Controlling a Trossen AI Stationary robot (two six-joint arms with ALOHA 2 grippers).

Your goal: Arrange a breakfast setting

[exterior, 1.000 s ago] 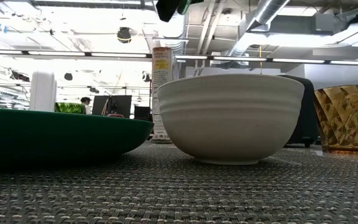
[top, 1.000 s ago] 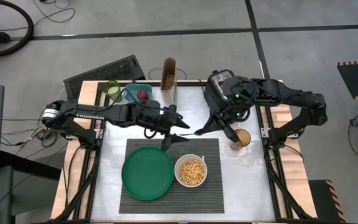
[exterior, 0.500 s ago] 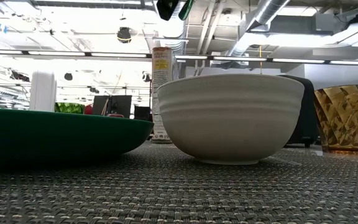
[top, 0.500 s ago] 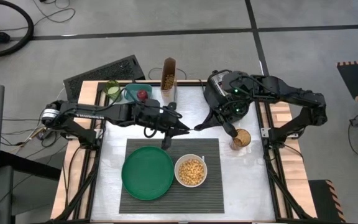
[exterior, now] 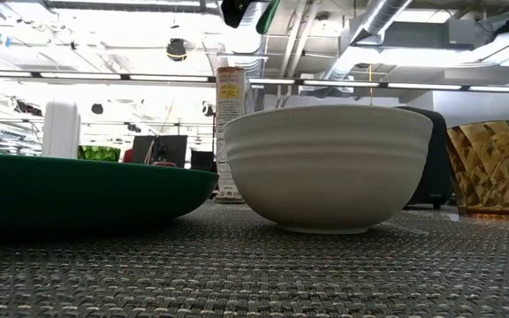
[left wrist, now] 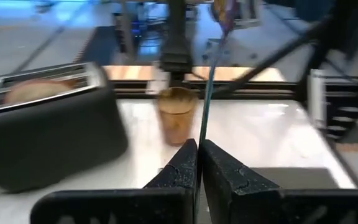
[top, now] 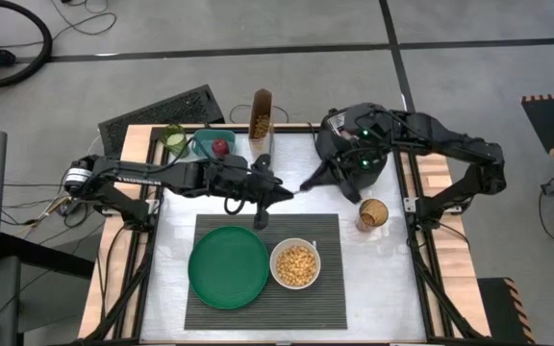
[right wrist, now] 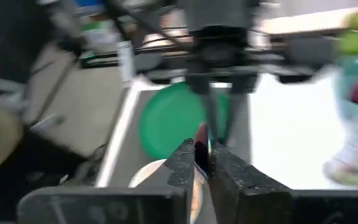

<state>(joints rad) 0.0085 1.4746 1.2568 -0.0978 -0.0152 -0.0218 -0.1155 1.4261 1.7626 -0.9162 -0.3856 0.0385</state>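
Clamped fully together at the left gripper (top: 279,192) on one end of the spoon (top: 293,190); in the left wrist view, a thin handle running straight out from between the closed jaws. Meeting it head-on from the opposite side, the right gripper (top: 308,185), jaws drawn narrow around the spoon's other end, with barely a gap showing in the right wrist view. Hard to tell whether that second grip is firm or slackening. Held by both arms at once, then, in the air above the bare desk (top: 354,259), just behind the back edge of the placemat (top: 330,288).

Long axis of the spoon lying roughly across the desk, from one gripper to the other, close to level.

Outward from there: on the placemat, green plate (top: 229,266) on the left and white bowl (top: 274,266) just beside it on the right, filled with yellow cereal. Free strip of mat right of the bowl. Amber cup (top: 373,213) off the mat near the right arm. Red apple (top: 220,147) far back in the teal container (top: 203,142).

Probably a handover. Setting place lies forward of the jaws; a quarter turn is likely needed to lay the spoon alongside the bowl.
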